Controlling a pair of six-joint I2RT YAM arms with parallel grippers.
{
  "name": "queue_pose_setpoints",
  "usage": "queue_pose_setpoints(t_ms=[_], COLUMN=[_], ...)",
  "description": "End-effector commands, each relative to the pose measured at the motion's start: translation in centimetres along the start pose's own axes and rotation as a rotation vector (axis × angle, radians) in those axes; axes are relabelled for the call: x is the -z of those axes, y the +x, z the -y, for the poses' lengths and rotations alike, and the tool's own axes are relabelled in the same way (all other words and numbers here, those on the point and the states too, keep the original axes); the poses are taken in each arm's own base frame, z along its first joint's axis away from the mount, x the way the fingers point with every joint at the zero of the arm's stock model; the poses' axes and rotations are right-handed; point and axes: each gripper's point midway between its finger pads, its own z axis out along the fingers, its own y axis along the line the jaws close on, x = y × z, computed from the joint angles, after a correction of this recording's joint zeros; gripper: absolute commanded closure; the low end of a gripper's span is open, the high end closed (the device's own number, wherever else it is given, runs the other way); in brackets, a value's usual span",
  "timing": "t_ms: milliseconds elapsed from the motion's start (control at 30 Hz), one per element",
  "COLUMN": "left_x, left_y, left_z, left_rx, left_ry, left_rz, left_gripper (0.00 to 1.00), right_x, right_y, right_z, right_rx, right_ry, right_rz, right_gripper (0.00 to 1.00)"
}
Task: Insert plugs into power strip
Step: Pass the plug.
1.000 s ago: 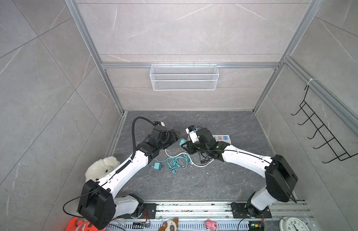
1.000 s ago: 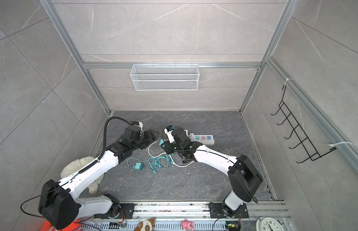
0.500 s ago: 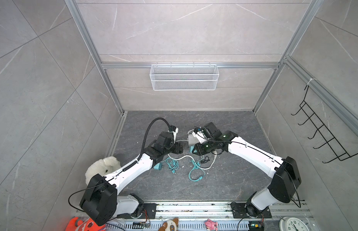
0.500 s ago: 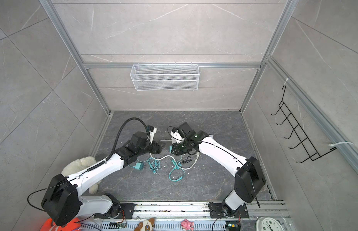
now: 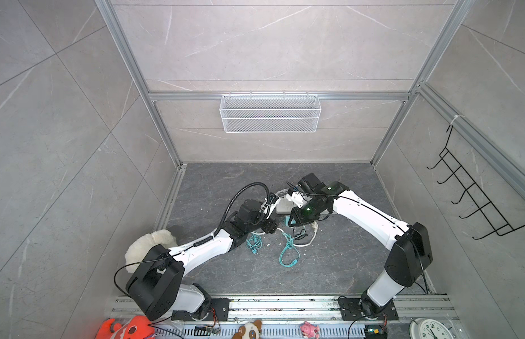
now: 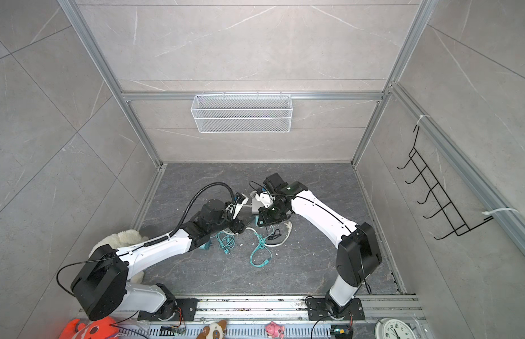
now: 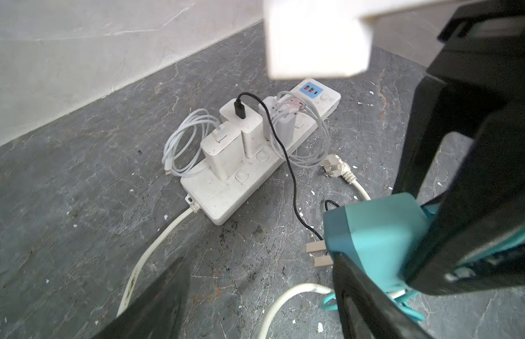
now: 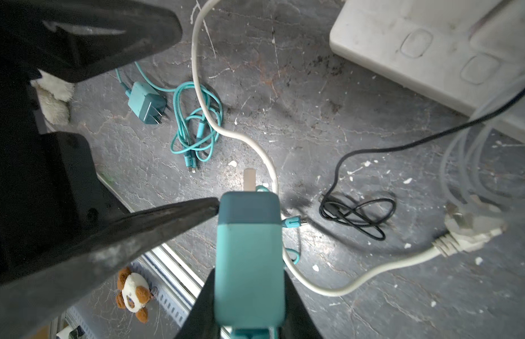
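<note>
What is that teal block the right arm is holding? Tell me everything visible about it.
It is a teal plug, a blocky, smooth plastic-looking charger in two teal shades, darker at the end bearing two flat metal prongs. The right arm's fingers pinch its sides, holding it above the dark floor, near the power strip but not in it.

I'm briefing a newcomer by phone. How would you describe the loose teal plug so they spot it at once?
Find the white power strip on the dark floor; toward the left arm lies a tightly coiled teal cable. The loose teal plug lies flat beside that coil. Unlike the second teal plug, clamped in the right hand, nothing holds it.
</note>
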Motion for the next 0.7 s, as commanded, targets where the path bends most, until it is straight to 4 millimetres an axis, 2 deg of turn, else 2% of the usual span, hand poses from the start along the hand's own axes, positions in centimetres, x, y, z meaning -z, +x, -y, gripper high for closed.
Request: queue_pose_setpoints(t_ms=[0, 167, 267, 433, 667], left_x=[-0.2, 1.1, 1.3, 0.5, -1.2], left_y=[-0.4, -0.3, -0.5, -0.1, -0.4], left_z=[1.4, 2.7, 3.5, 5.3, 5.1], left_rx=[-0.146, -0.227, -0.27, -0.396, -0.496], left_ry=[0.052, 0.089, 0.1, 0.133, 0.082], left_rz=[0.038, 0.079, 0.109, 0.105, 0.114], left_gripper=[0.22, 0.22, 0.22, 0.23, 0.24], right_x=[0.6, 0.5, 0.7, 0.4, 0.2], right_y=[-0.7, -1.7, -2.2, -2.0, -1.2], right_z=[-1.3, -0.7, -1.0, -1.3, -1.3], right_rx=[0.036, 0.017, 0.014, 0.008, 0.004], right_ry=[-0.055, -0.052, -0.073, -0.098, -0.105], right_rz=[-0.012, -0.016, -0.004, -0.02, -0.031], right_gripper=[0.9, 0.9, 0.9, 0.91, 0.9])
